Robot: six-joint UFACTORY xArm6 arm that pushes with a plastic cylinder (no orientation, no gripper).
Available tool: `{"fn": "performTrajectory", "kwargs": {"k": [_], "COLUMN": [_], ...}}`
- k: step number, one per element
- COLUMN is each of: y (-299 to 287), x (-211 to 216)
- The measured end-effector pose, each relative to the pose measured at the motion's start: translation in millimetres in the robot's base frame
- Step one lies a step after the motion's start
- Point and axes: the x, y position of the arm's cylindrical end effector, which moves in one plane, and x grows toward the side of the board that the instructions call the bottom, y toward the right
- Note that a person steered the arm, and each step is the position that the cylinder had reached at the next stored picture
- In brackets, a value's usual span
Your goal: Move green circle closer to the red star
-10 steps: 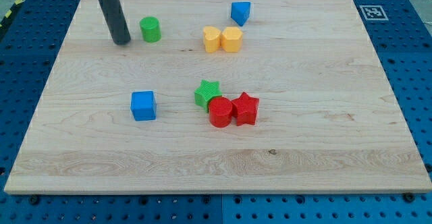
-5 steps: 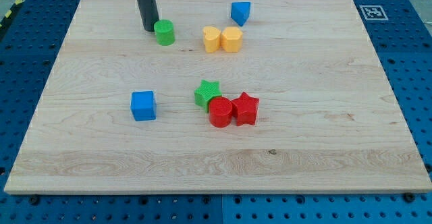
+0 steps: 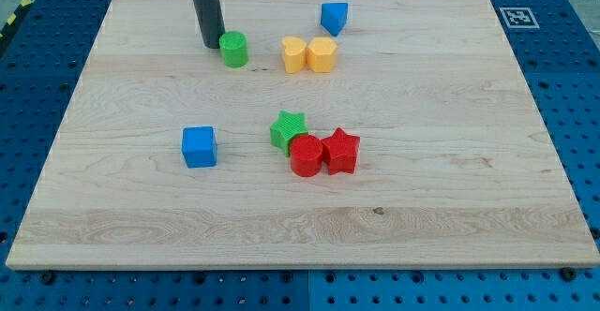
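Note:
The green circle (image 3: 234, 50) is a short green cylinder near the view's top, left of centre. My tip (image 3: 212, 44) stands just to its upper left, touching or nearly touching it. The red star (image 3: 341, 151) lies near the board's middle, with a red cylinder (image 3: 306, 155) pressed against its left side and a green star (image 3: 288, 129) above and left of that. The green circle is far up and left of the red star.
A yellow heart (image 3: 294, 54) and a yellow hexagon (image 3: 322, 55) sit side by side right of the green circle. A blue block (image 3: 334, 17) is at the top. A blue cube (image 3: 199, 147) lies at the left middle.
My tip has moved right from the board's upper left and pushed the green circle right and slightly down, towards the yellow heart. The other blocks have not moved.

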Motion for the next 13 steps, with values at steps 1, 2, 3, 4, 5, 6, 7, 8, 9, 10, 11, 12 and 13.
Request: {"fn": "performTrajectory", "kwargs": {"k": [1,2,3,4,5,6,7,8,9,10,11,12,13], "y": [19.2,39.4,54.4,65.5,59.5,42.1,72.3,80.4,111.9,121.8,134.1,146.1,153.3], "x": [10.0,27.2,48.7,81.3,91.2,91.2,110.7,111.0,111.6,104.7,112.9,111.2,104.3]}}
